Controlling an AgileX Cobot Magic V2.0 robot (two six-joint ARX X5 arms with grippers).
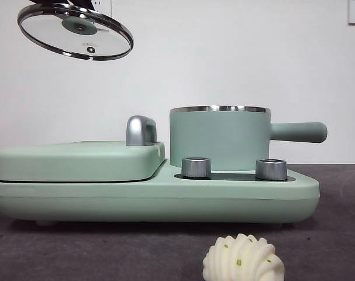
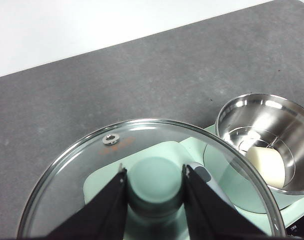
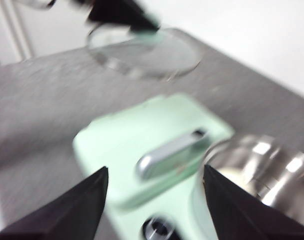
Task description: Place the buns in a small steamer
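Buns, two. Smooth cream bun [image 2: 266,165]: already lying inside the small steamer [image 1: 219,137], against the steel wall. Ridged shell-shaped bun [image 1: 243,259], green-flecked: on the dark table [image 1: 335,234], in front of the appliance base [image 1: 154,199], apart from it, untouched.

Small steamer: mint-green pot, steel rim, side handle; mouth open, seated on the base behind two chrome knobs [image 1: 196,167].

Glass lid [image 1: 75,32]: held high and tilted, off to the side above the flat griddle cover [image 1: 78,159], well clear of the pot. Left gripper [image 2: 154,182]: jaws pinching the lid's green knob.

Right gripper [image 3: 154,200]: jaws spread wide, empty, moving fast off to the side, facing the griddle cover's chrome handle [image 3: 169,152] and the pot rim; view blurred.

Step in hand, as judged: second bun pending, lid kept aside. Next move calls for the right gripper to descend to the ridged bun, grasp gently, lift over the steel rim.

Room: bare table around the ridged bun; pot mouth unobstructed. Hazards: rim edge, side handle, knobs.
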